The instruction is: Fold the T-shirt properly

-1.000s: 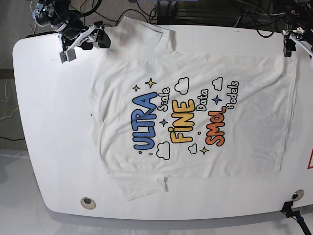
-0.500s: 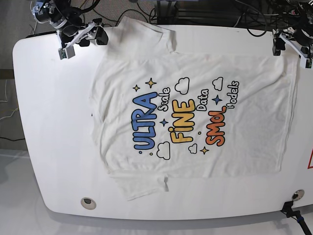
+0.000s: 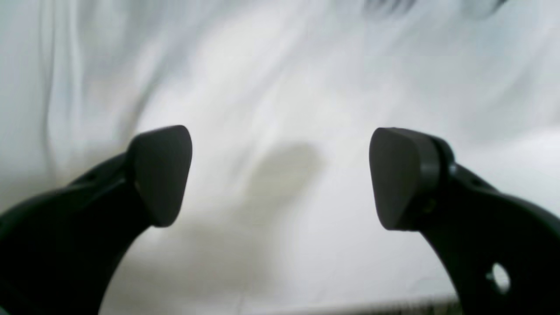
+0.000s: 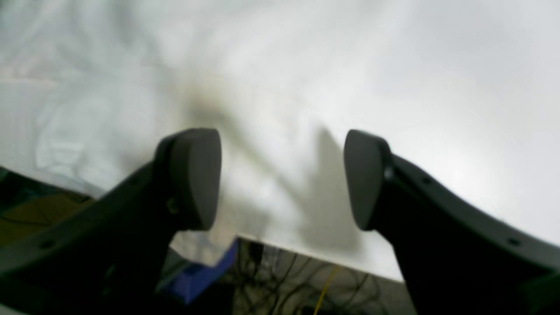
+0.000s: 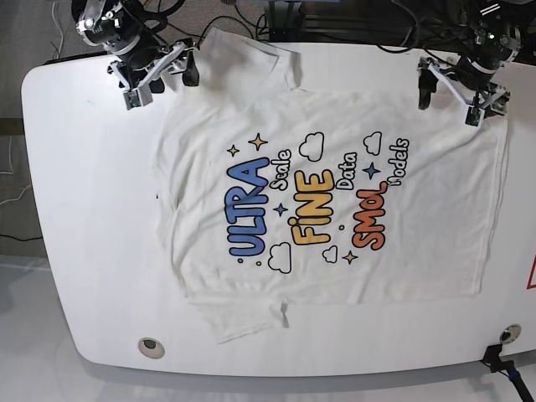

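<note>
Base view shows a large white short-sleeved cotton T-shirt [image 5: 435, 239] laid out across a white surface [image 5: 92, 218], printed side up and unfolded. Shows one sleeve at the top left, beneath a tangle of dark cables [image 5: 230, 21] beyond the surface's far edge, and the other at the lower left, angled toward the near edge. Carries blue "ULTRA" [image 5: 248, 206], yellow "FINE" [image 5: 312, 208] and orange "SMOL" [image 5: 370, 216] side by side, running up the view, with outlined clouds and small stars around them. Also bears "Scale", "Data" and "Models" in smaller white lettering.

At the upper right of the base view, shows the black left gripper [image 5: 450, 102] over the shirt's top right part, with fingertips spread wide. At the upper left, shows the black right gripper [image 5: 162, 88], also spread wide, by the shirt's upper left side, near the top sleeve.

In the left wrist view, shows dark fingers [image 3: 164, 175] well apart, with softly creased white cloth in the gap and nothing pinched. In the right wrist view, likewise shows rounded dark fingers [image 4: 199, 175] well apart and holding nothing, with blurred white below them, probably partly shirt and partly surface. Cannot tell from these views whether touching the cloth.
</note>
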Robot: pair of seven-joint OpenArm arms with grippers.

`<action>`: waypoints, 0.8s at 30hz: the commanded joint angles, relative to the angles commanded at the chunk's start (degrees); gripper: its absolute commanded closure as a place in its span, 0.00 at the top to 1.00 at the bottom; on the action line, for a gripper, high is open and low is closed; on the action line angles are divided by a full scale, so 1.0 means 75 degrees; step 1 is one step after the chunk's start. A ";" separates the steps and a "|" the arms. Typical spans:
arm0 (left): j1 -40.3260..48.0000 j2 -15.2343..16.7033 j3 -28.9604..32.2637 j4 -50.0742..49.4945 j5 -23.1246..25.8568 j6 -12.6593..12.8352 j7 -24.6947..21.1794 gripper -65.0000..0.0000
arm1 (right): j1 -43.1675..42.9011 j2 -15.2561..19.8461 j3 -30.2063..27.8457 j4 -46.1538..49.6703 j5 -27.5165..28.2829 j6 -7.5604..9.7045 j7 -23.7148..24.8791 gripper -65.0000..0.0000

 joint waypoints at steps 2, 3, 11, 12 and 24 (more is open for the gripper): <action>0.0059 0.0012 -0.0012 0.0105 0.0000 0.0000 -0.0117 0.94 | -0.0223 0.0000 -0.0047 0.0012 -0.0070 0.0000 0.0375 0.65; 0.0199 0.0012 -0.0035 0.0152 -0.0012 0.0000 -0.0188 0.94 | -0.0352 0.0000 -0.0059 0.0012 -0.0059 0.0000 0.0504 0.65; 0.1512 0.0059 -0.0363 0.0492 -0.0070 0.0000 -0.0692 0.94 | -0.1430 -0.0059 -0.0094 0.0023 -0.0035 0.0000 0.1055 0.65; 0.1629 0.0141 -0.0469 0.0527 -0.0141 0.0000 -0.0692 0.94 | -0.1477 -0.0164 -0.0094 0.0023 0.0000 0.0000 0.1067 0.65; 0.1911 0.0141 -0.1172 0.0574 -0.0856 0.0000 -0.0680 0.94 | -0.1582 -0.0258 -0.0094 0.0023 0.0000 0.0035 0.1067 0.65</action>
